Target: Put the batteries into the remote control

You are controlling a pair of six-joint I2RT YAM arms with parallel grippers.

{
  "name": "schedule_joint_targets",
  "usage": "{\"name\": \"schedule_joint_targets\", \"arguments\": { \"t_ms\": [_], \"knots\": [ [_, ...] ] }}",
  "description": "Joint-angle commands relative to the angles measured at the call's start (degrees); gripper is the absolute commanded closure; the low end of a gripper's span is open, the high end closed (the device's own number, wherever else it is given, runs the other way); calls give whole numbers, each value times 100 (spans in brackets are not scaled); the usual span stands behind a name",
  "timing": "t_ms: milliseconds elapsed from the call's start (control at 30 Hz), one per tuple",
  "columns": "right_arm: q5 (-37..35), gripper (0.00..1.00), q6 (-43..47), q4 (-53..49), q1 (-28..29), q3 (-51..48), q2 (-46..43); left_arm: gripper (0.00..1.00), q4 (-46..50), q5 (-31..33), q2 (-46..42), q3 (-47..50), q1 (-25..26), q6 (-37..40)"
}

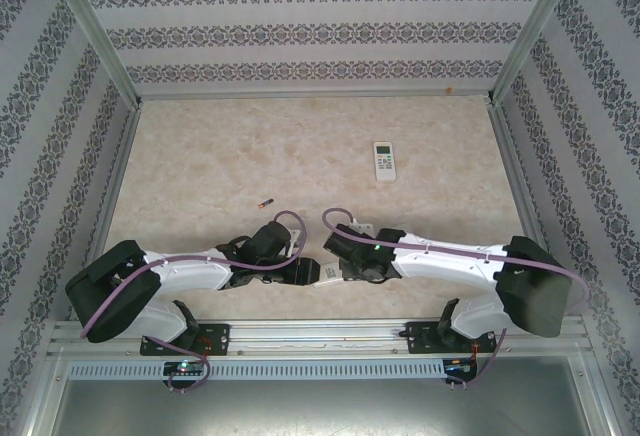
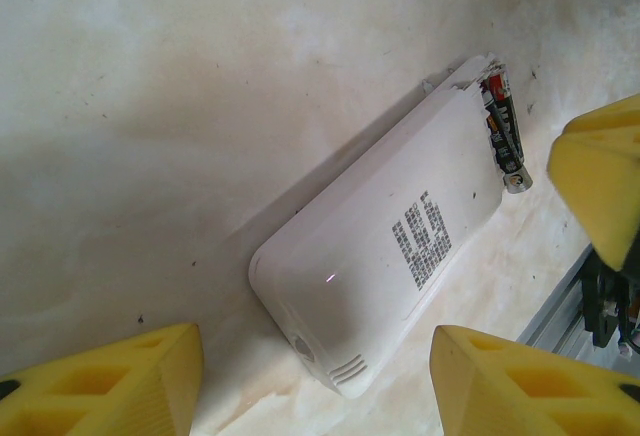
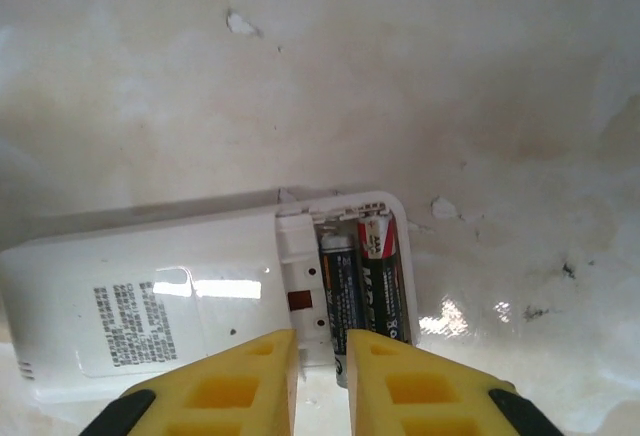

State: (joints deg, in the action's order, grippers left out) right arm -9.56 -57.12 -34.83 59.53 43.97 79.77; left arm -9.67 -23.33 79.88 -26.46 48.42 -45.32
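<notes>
A white remote (image 2: 385,256) lies back up on the table between both arms, near the front edge (image 1: 327,273). Its battery bay is uncovered and holds two dark batteries (image 3: 385,276). The left one (image 3: 342,301) sticks out past the remote's edge. My right gripper (image 3: 322,341) hovers over that end, open by a narrow gap with nothing held. My left gripper (image 2: 315,366) is wide open, straddling the remote's other end without touching it. One orange-gold battery (image 1: 263,202) lies loose on the table behind the left arm.
A second white remote (image 1: 385,160) lies face up at the back right of the table. A small white bracket (image 1: 362,226) sits on the right wrist. Patterned walls and metal rails (image 1: 115,181) close in the table on three sides.
</notes>
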Motion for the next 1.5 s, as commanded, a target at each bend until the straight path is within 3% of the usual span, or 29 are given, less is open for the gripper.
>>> {"name": "schedule_joint_targets", "arguments": {
  "t_ms": [0,533,833,1467],
  "knots": [
    [36,78,-115,12,68,-94,128,37,-369,110,111,-76,123,125],
    [15,87,-97,20,103,-142,420,37,-386,106,152,-96,123,124],
    [-181,85,-129,-239,174,-109,637,37,-386,108,142,-87,123,123],
    [-415,81,-273,-345,199,-191,-1,37,-449,75,204,-102,123,125]
  ]
}}
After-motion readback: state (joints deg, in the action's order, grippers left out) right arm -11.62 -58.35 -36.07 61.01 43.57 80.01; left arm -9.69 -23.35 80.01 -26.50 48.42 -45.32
